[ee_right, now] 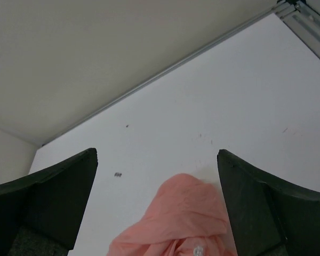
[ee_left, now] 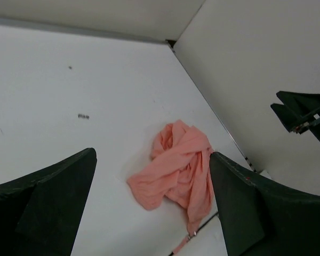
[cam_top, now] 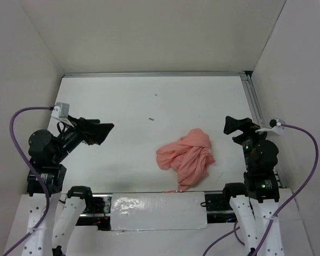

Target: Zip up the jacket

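Right of centre in the overhead view, the jacket [cam_top: 185, 158] lies bunched in a salmon-pink heap on the white table [cam_top: 122, 101]. It sits between the two arms and touches neither. Its zipper, hood and sleeves cannot be sorted out among the folds. The left gripper [cam_top: 108, 133] at mid-left and the right gripper [cam_top: 230, 127] at mid-right both hang released, jaws spread wide. A small dark mark [cam_top: 151, 119] above the heap is too small to read. The right wrist view cuts the jacket off at its bottom edge.

Crumpled jacket [cam_top: 185, 158] sits right of centre; table [cam_top: 122, 106] left of it gives passage
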`<state>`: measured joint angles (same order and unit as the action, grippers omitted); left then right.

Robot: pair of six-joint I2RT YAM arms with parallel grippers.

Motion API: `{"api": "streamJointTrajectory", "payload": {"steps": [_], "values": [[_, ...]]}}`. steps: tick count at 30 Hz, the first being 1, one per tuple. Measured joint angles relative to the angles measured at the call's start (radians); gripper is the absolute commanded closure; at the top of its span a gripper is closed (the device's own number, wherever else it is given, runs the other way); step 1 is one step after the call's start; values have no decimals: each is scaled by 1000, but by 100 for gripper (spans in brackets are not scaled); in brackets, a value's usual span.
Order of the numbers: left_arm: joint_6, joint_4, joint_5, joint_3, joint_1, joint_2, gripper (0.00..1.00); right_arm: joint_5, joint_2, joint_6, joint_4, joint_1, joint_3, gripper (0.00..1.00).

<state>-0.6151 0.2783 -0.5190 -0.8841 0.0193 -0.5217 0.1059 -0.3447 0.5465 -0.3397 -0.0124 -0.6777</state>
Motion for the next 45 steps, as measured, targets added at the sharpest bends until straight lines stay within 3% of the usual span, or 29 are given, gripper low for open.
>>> {"api": "streamJointTrajectory", "payload": {"steps": [8, 13, 19, 25, 27, 28, 30, 31, 37, 45], "values": [[-48, 44, -116, 127, 0, 174, 1, -13, -10, 40, -148, 0, -61, 0], [-92, 28, -123, 218, 0, 298, 1, -108, -127, 36, -204, 0, -74, 0], [-94, 74, -124, 168, 0, 227, 1, -193, -256, 48, -236, -29, -24, 0], [-84, 134, -122, 98, 0, 42, 1, -158, -460, 120, -197, -267, 78, 1], [-73, 163, -117, 98, 0, -8, 1, -116, -556, 141, -175, -355, 81, 11], [-71, 177, -114, 98, 0, -26, 1, -92, -607, 149, -157, -392, 79, 43], [-69, 196, -109, 98, 0, -46, 1, -40, -700, 162, -136, -443, 59, 87], [-70, 204, -106, 98, 0, -48, 1, -20, -737, 163, -131, -463, 42, 100], [-69, 220, -89, 98, 0, -9, 1, 105, -771, 109, -137, -567, -263, 100], [-70, 225, -80, 98, 0, 13, 1, -86, -846, -80, -62, -668, -901, 97]]}}
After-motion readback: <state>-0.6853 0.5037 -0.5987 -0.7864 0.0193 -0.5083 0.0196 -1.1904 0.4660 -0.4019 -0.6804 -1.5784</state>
